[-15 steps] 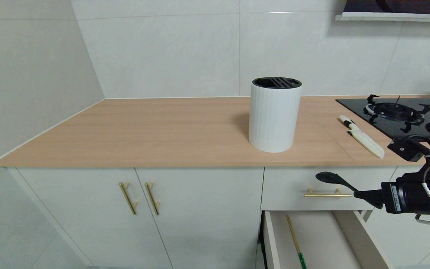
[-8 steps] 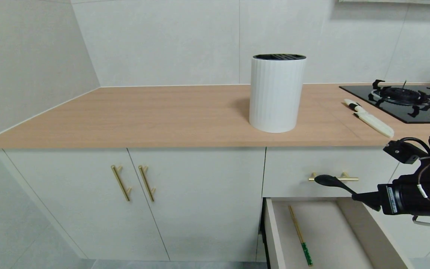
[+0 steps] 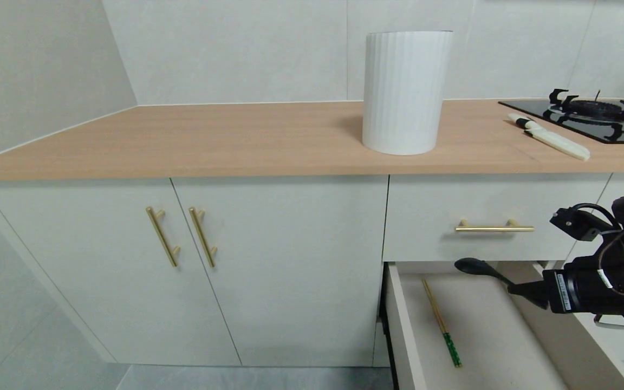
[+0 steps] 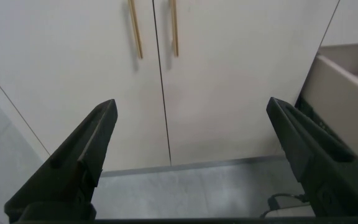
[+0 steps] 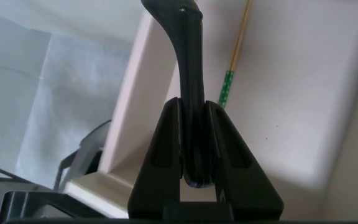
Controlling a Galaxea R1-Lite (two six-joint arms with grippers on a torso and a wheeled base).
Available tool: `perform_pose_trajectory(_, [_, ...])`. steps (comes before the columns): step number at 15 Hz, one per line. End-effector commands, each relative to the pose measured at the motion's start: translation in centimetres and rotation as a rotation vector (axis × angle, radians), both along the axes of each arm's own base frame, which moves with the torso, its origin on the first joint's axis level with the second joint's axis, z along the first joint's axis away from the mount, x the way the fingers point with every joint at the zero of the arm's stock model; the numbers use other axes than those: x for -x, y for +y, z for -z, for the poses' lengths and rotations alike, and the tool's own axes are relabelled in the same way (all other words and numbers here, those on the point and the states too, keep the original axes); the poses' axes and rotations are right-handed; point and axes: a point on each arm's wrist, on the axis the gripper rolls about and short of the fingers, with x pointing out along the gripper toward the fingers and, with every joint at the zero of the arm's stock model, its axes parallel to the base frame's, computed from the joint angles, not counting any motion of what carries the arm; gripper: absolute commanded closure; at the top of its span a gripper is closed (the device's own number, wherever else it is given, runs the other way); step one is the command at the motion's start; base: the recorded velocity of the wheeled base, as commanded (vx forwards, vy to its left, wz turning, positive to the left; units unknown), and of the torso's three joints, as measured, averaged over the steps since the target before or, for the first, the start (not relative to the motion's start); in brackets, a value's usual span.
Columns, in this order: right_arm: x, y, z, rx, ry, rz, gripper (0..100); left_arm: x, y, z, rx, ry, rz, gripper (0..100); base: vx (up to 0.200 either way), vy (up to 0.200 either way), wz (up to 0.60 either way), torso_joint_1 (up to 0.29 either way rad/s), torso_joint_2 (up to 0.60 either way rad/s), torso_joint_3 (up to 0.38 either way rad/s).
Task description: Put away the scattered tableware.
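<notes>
Counter [image 3: 209,141]: white ribbed holder [image 3: 404,92] standing, pale knife [image 3: 553,142] lying flat near the hob. Below, drawer [image 3: 398,325] pulled open, a pair of chopsticks on its floor.

Right gripper [image 3: 518,288] hangs over the drawer, jaws clenched on the handle of a black spoon [image 3: 477,266], bowl end pointing outward.

Spoon looks light, stiff and smooth, so it may slip; mid-handle is the sound hold.

Left gripper [image 4: 190,109] faces the cupboard doors, jaws spread, empty.

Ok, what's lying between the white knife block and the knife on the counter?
Nothing: the head view shows bare countertop between the white knife block and the knife.
</notes>
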Motion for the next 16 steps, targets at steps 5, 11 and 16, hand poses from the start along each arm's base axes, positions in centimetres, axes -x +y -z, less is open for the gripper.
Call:
perform_pose_trajectory(5, [-0.2, 0.0, 0.3, 0.002, 0.011, -0.002, 100, 0.0, 0.0, 0.0, 0.000, 0.000, 0.000, 0, 0.000, 0.000, 0.00, -0.024, 0.11, 0.078])
perform_pose_trajectory(11, [-2.5, 0.0, 3.2, 0.110, 0.088, 0.090, 100, 0.0, 0.0, 0.0, 0.000, 0.000, 0.000, 0, 0.000, 0.000, 0.00, 0.000, 0.00, 0.000])
perform_pose_trajectory(16, [-5.3, 0.8, 8.3, 0.303, 0.105, 0.220, 100, 0.0, 0.0, 0.0, 0.000, 0.000, 0.000, 0, 0.000, 0.000, 0.00, 0.000, 0.00, 0.000])
